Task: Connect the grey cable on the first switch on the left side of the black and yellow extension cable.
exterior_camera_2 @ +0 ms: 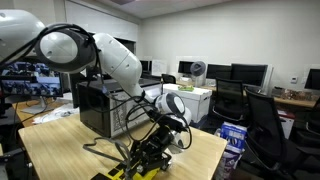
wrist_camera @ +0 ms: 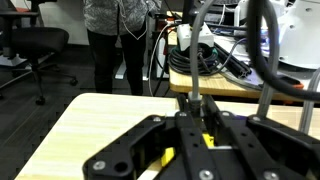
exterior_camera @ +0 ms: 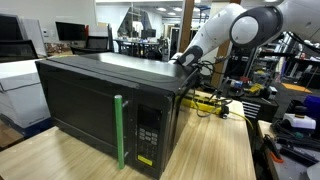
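While the black microwave takes the left part of the worktop, the black and yellow extension cable lies flat just to the right of the microwave. The pincer hangs low over this strip, and in the wrist view yellow shows directly under it. A thin grey cable seems to rise from between the jaws, but I cannot tell if they clamp it. I judge the plugging step is in hand. Next, the jaws must open.
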Available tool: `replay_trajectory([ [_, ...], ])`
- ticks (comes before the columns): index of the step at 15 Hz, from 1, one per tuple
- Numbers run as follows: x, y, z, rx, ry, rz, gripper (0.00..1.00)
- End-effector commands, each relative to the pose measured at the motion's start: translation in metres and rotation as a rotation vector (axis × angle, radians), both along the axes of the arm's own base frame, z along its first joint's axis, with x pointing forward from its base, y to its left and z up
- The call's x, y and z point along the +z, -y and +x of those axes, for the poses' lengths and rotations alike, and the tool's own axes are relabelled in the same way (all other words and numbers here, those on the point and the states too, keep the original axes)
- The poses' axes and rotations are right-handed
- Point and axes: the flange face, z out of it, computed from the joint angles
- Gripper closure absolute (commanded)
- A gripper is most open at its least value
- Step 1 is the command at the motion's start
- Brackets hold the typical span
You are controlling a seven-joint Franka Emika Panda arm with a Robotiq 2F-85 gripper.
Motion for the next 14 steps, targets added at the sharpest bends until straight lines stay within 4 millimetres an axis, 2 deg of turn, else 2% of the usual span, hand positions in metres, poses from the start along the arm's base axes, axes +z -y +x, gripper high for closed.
replay_trajectory([
  [1, -0.0178, 0.0097, 0.0049, 0.03, 0.051, -0.011, 0.94],
  [14, -0.0242, 0.0073, 0.0047, 0.04, 0.098, -0.018, 0.94],
])
